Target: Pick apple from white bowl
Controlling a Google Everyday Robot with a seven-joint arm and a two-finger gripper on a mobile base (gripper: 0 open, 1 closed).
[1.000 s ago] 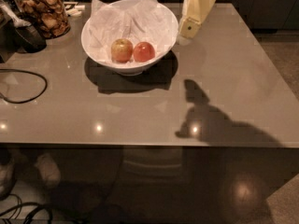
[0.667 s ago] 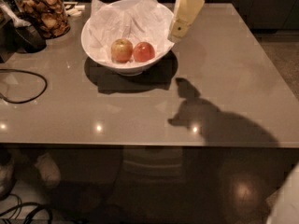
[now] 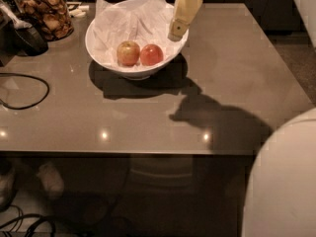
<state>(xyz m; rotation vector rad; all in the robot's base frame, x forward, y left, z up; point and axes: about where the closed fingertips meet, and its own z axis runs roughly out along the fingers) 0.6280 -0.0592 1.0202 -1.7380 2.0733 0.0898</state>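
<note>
The white bowl (image 3: 98, 53) stands at the back left of the grey table, lined with crumpled white paper. Two apples lie side by side in its front part: the evenly red apple (image 3: 151, 55) on the right and a paler yellow-and-red apple (image 3: 128, 53) on the left. My gripper (image 3: 176, 33) hangs down from the top of the view over the bowl's right rim, above and to the right of the red apple, not touching it. It holds nothing that I can see.
A glass jar of snacks (image 3: 45, 11) and a dark device (image 3: 24, 36) stand at the back left. A black cable (image 3: 29, 90) loops on the table's left side. A white robot body part (image 3: 284, 181) fills the lower right corner.
My gripper has moved left, from beside the bowl's right edge to over its right rim. Its shadow on the table moved left too. The apples have not moved.
</note>
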